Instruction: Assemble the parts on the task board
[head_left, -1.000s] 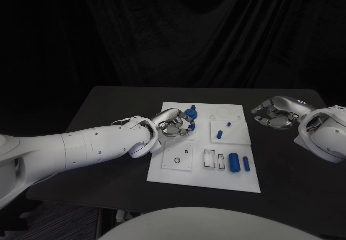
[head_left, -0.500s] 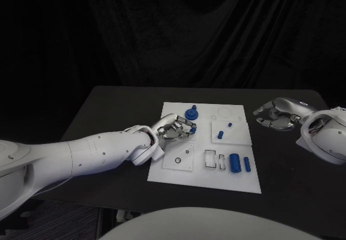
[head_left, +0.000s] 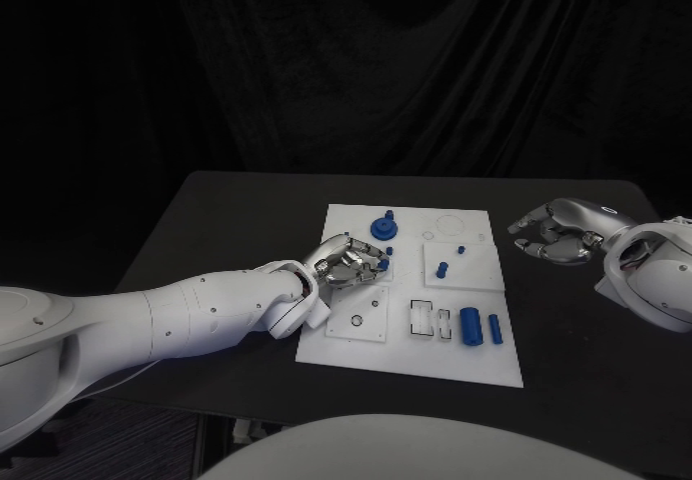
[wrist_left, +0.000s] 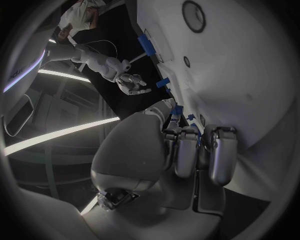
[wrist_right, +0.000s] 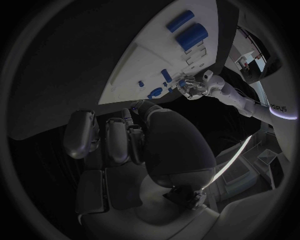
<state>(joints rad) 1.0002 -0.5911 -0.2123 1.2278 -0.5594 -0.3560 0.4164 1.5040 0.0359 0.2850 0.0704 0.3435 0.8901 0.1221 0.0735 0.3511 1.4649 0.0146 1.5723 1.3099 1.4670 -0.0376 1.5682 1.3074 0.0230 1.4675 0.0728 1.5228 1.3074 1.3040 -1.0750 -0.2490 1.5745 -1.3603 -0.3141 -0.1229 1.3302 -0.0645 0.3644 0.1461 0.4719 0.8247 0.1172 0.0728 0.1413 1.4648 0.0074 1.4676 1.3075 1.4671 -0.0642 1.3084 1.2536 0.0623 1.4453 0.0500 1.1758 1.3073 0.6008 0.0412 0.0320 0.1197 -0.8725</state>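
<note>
The left hand (head_left: 351, 264) hangs over the left part of the white board (head_left: 408, 360), its fingers curled in on a small blue piece (wrist_left: 178, 110), so the step in hand looks like carrying that piece to its seat; next it must line up with a hole and go straight down. Which way the piece's long axis points I cannot tell. The right hand (head_left: 555, 233) waits off the board's right edge, fingers curled on nothing.
</note>
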